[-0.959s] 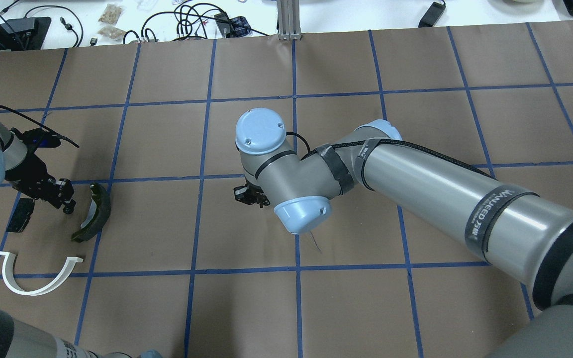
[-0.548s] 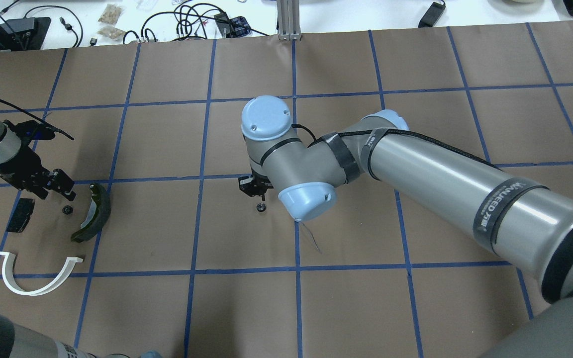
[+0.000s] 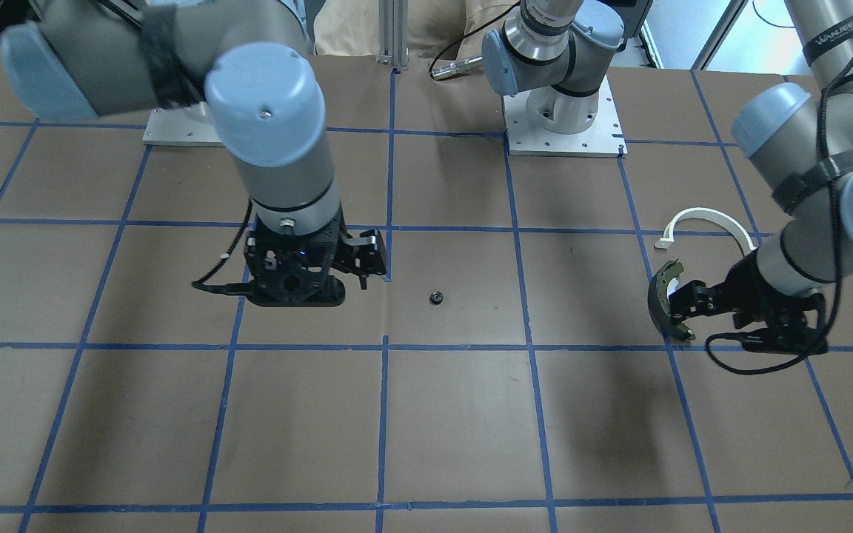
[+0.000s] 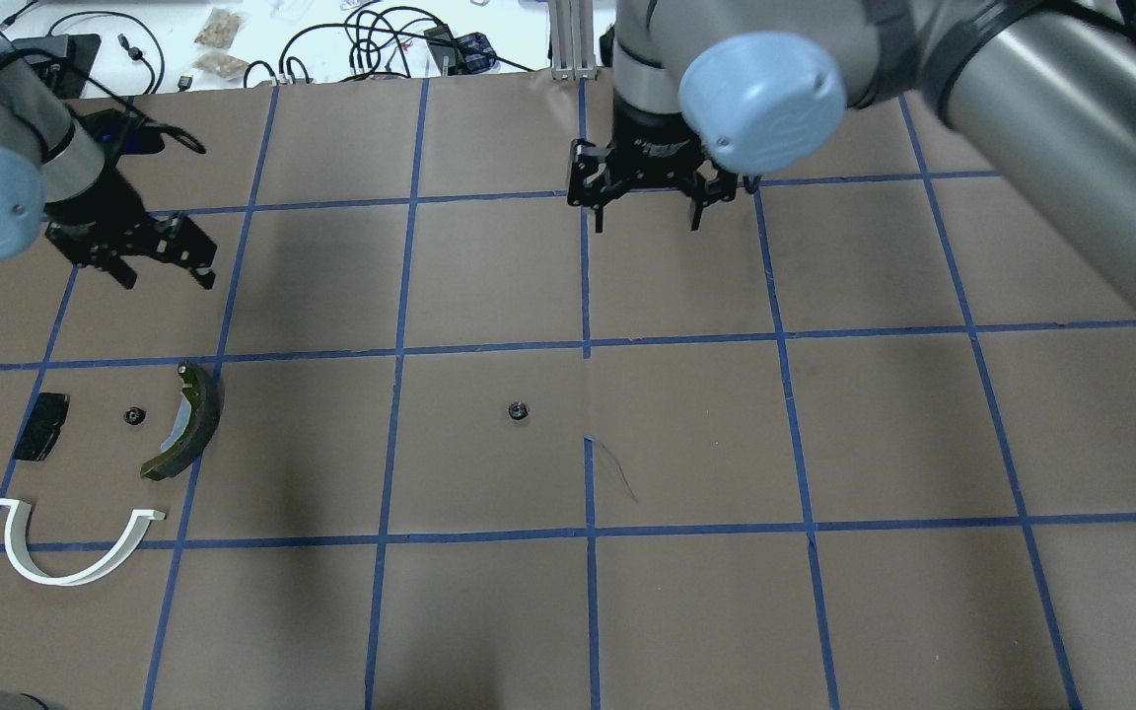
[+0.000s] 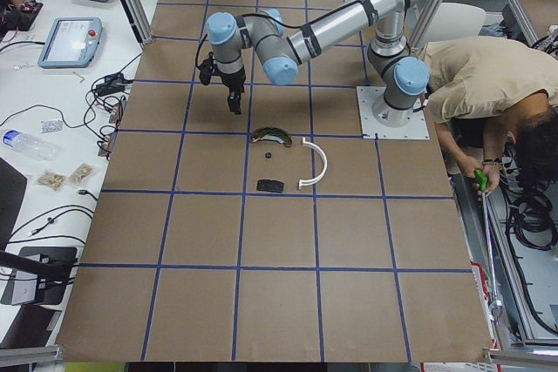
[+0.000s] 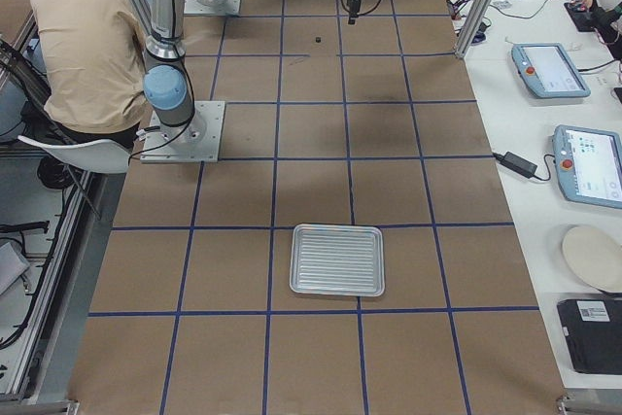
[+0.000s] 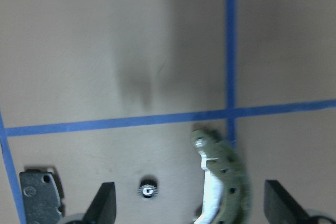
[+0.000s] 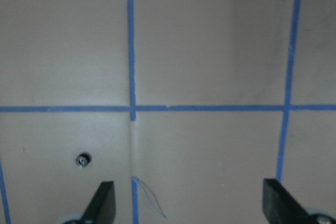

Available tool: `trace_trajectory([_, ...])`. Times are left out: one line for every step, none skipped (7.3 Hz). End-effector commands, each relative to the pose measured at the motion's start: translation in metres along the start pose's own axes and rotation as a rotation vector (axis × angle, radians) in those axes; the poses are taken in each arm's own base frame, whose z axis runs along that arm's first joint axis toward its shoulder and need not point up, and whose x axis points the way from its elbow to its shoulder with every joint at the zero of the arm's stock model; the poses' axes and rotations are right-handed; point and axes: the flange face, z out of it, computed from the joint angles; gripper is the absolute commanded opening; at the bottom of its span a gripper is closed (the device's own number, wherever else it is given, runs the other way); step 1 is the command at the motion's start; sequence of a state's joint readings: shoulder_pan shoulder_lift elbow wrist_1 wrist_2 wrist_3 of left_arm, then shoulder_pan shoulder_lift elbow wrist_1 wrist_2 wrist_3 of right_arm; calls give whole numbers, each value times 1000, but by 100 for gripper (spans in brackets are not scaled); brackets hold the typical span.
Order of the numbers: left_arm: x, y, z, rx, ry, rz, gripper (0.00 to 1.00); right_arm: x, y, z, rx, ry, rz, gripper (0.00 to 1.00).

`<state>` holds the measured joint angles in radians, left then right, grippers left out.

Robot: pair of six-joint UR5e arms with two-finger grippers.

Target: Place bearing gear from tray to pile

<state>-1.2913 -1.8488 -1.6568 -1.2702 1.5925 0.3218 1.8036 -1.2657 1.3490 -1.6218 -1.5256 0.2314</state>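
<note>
One bearing gear [image 4: 517,411] lies on its own near the middle of the worktop [image 4: 824,444], well apart from the pile; a second gear [image 4: 133,415] already sits within the pile, between the black pad [image 4: 40,426] and the brake shoe [image 4: 185,424], with the white arch [image 4: 75,547] nearer the robot; the tray [image 6: 337,259] is far off toward the robot's right end; the left fingers [image 7: 105,205] hang spread, gripping nothing, raised just beyond the pile; the right fingers [image 8: 103,205] hang spread too, raised beyond the lone gear; that gear looks tiny, hard and light, probably slick metal, apt to skid or roll if nudged; I would come straight down, fingers low against the worktop, and pinch across its outer rim.
</note>
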Motion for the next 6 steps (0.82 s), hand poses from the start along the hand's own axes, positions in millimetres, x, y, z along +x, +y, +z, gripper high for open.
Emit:
trace_trajectory([155,2,3,-19,17,-97,100,67,41,-68,-52,12,29,100])
trace_trajectory([201,9,10,-26,12,-107,100,90,41,-52,-61,52,4,100])
trace_trajectory([237,20,22,-39,20,-102,100,98,40,-62,16,51,-3,100])
trace_trajectory([259,29,46,-41,67,-133,100,100,34,-57,38,42,-49,100])
trace_trajectory([268,37,73,-29,87,-137,100,106,24,-54,124,48,-72,100])
trace_trajectory([279,47,95,-21,87,-134,100,120,26,-50,122,56,-79,100])
